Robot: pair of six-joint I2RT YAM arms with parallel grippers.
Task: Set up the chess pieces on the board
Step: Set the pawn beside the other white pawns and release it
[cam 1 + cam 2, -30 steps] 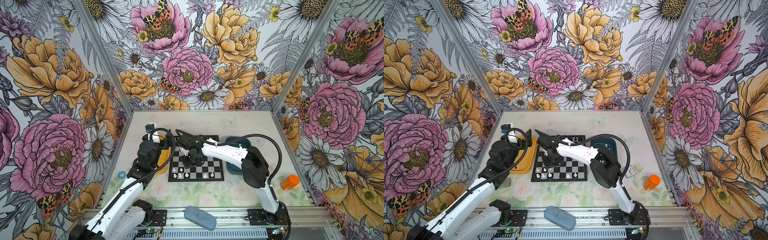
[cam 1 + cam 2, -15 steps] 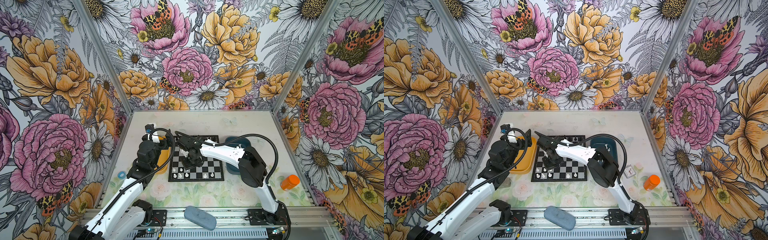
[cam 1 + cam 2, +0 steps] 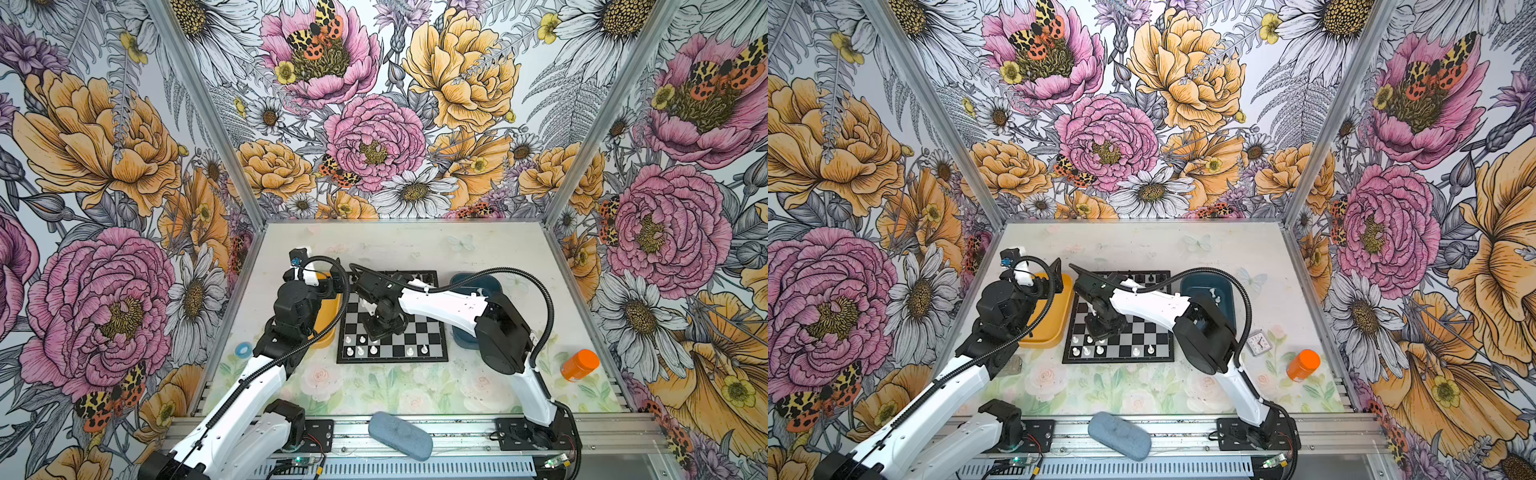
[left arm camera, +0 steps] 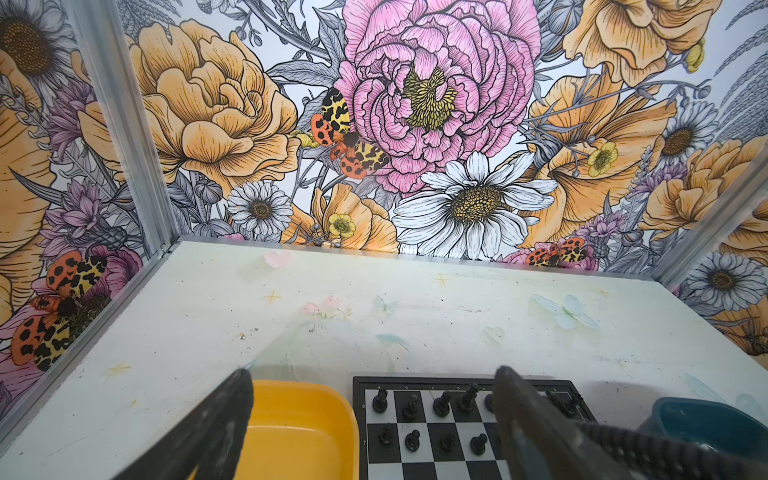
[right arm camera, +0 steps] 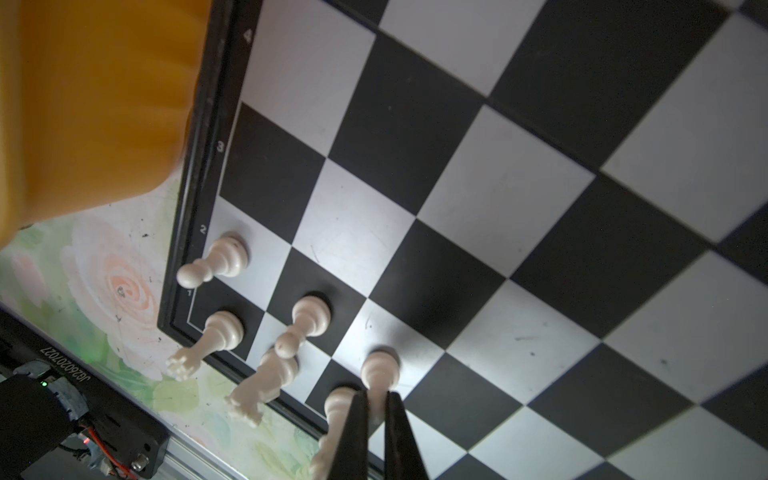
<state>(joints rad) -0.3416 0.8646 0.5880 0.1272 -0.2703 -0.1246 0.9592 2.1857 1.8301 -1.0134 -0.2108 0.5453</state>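
So the right pincer (image 5: 376, 401) was almost shut, close to a white pawn (image 5: 380, 370) standing in the second row of the board (image 5: 519, 232), next to the other chess pieces (image 5: 309, 316). The left pincer (image 4: 374, 372) hung wide apart above the yellow tray (image 4: 299, 428). The pawn looked light, stiff and slick, so I'd pinch the narrow neck.

My right gripper (image 3: 1101, 332) hangs over the near left squares of the flat black-and-silver chessboard (image 3: 1154, 332), right by the small white plastic chessmen (image 3: 1087, 351) along its near edge. My own wrist hides the jaws. A yellow plastic tray (image 3: 1054, 320) lies just beside the board's left edge.
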